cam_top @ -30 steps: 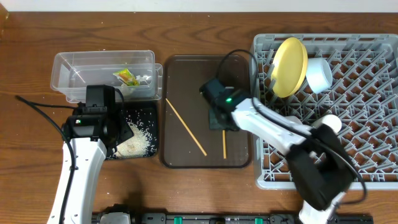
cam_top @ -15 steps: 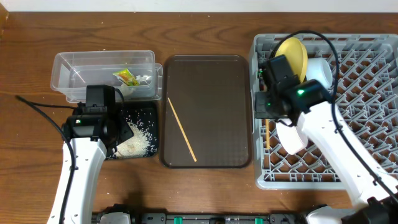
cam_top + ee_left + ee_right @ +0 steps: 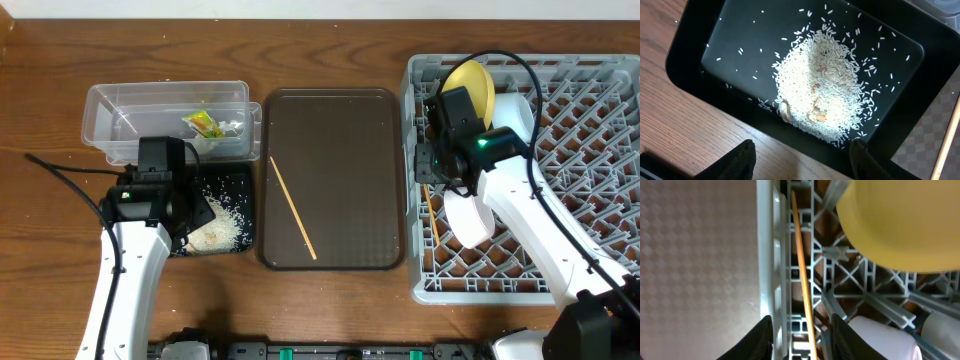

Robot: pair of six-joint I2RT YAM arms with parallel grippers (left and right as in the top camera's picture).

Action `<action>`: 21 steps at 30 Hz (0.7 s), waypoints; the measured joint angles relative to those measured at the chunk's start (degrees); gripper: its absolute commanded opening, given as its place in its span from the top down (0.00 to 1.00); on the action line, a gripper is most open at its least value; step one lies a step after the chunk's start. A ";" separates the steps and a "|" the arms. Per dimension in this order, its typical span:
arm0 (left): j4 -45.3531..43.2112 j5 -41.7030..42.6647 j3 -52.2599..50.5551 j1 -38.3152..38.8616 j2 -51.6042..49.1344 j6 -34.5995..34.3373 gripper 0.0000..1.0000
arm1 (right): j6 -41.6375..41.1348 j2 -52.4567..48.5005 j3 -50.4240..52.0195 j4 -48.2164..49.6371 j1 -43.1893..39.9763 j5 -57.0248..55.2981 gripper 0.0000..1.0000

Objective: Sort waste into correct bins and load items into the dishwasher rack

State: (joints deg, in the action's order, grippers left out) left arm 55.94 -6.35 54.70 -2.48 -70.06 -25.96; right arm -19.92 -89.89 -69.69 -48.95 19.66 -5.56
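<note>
Right wrist view: R gripper (image 3: 802, 326) jaws apart, empty, one chopstick (image 3: 801, 270) lying in rack (image 3: 774, 255) along its tray-side wall; I'd lift straight up, then take 2nd chopstick (image 3: 292, 207) off brown tray (image 3: 345, 140) mid-length

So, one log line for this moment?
right gripper: open around chopstick in rack | left gripper: open at black tray of rice | second chopstick: on brown tray

Wooden surface carrying four containers

On the brown wooden surface (image 3: 330, 300), a clear tub (image 3: 110, 120) sits upper left, a black tray (image 3: 250, 210) just below it, a brown serving tray (image 3: 340, 150) at centre, and a grey rack (image 3: 600, 200) at right.
</note>
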 measured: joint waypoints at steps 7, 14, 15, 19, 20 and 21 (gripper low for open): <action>0.11 -0.55 0.00 -0.02 0.00 0.00 0.37 | 1.97 0.04 -1.99 8.68 5.11 4.24 0.51; 0.70 -1.75 0.00 -1.77 0.00 0.00 0.36 | 2.62 -4.04 -2.56 14.14 16.85 6.67 0.44; 0.70 -1.79 0.00 -2.01 0.00 0.00 0.36 | 2.60 -5.66 -2.60 14.78 18.47 6.88 0.44; 0.72 -1.79 0.00 -2.19 0.00 0.00 0.36 | 2.75 -12.52 -2.60 17.16 23.52 7.30 0.42; 0.70 -1.79 0.00 -2.19 0.00 0.00 0.37 | 2.86 -14.67 -2.60 18.29 24.92 7.50 0.42; 0.70 -1.79 0.00 -2.19 0.00 -0.02 0.37 | 3.02 -15.69 -2.60 18.78 25.42 7.34 0.42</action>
State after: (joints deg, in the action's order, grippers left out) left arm 56.64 -8.14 54.70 -4.67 -70.06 -25.98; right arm -16.91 -105.58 -72.29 -30.17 45.08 1.78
